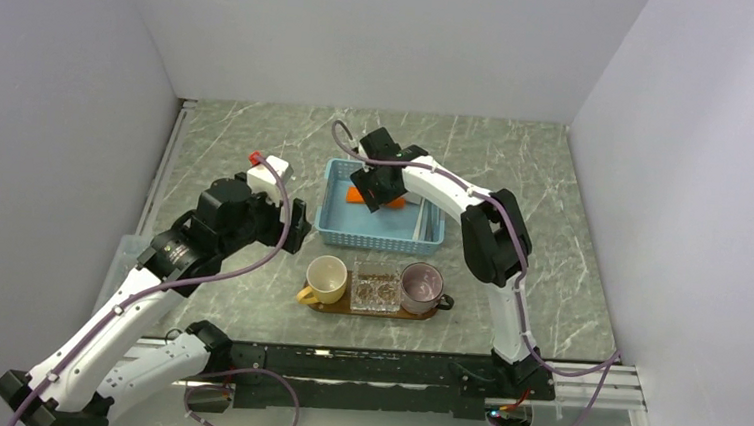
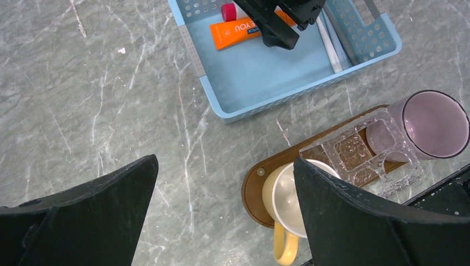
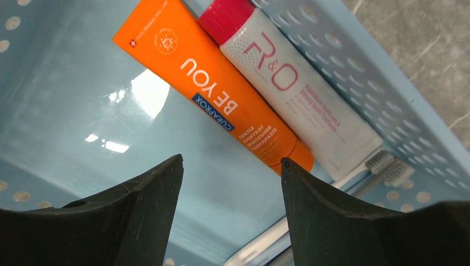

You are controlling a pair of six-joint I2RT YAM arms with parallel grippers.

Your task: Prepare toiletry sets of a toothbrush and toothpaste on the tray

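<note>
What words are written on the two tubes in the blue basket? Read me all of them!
"BE YOU": on the orange tube, big white letters.
"CURAPROX": on its blue strip.
"GENTLE EVERYDAY WHITENING TOOTHPASTE": beside that, small white letters.
"R&O": on the white tube, pink letters.
Too small to read: the tiny print by the orange tube's sun sign, and the white tube's small pink lines.

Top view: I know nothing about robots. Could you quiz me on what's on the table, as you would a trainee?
1. True or false: the orange toothpaste tube lies in the blue basket.
2. On the wooden tray, the clear holder stands: A between the yellow mug and the purple cup; B left of both; C right of both.
3. Which gripper hangs over the basket?
Key: 1 true; 2 A; 3 the right gripper, open and empty.
</note>
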